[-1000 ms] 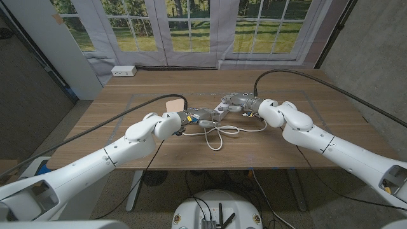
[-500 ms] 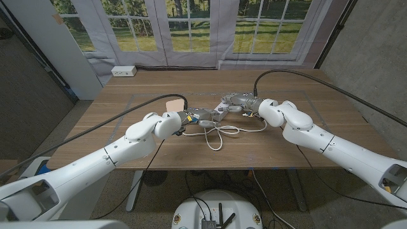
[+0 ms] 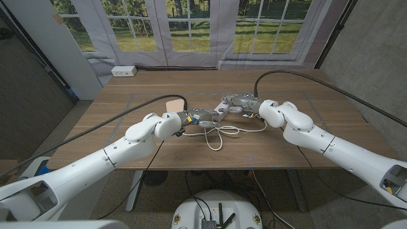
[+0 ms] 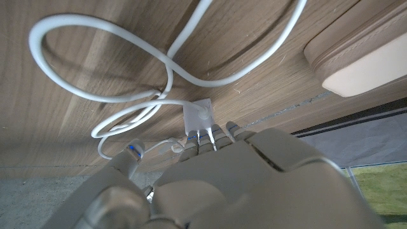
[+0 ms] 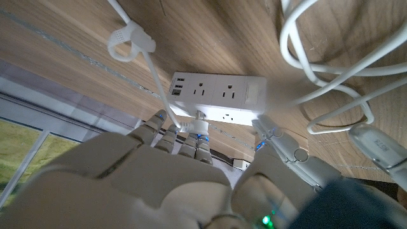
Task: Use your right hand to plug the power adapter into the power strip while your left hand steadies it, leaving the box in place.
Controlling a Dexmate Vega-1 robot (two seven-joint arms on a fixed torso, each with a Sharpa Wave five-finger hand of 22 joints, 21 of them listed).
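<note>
- Nothing visibly moves between the earlier head views and now; both arms, the white cable (image 3: 219,135) and the box (image 3: 173,103) keep their places; my judgement is that the insertion is stalled or being lined up, and no plugging has begun.
- The left hand (image 3: 183,121) has its fingertips (image 4: 222,132) at the end of the power strip (image 4: 197,116), which lies on the table (image 3: 127,89) just beyond them, its cord end towards the hand; whether it pinches the strip or merely touches it I cannot tell.
- The right hand (image 3: 236,104) reaches to the power strip (image 5: 219,95); its fingers (image 5: 181,135) are at the power adapter by the strip's long side, the thumb stands apart beside it; a firm grasp or a light rest I cannot tell.
- So the roles look as in the task: the strip sits at the left hand, the adapter at the right, and the two are close together at the strip's socket side.
- The box lies just past the left hand, untouched; any move should avoid it.
</note>
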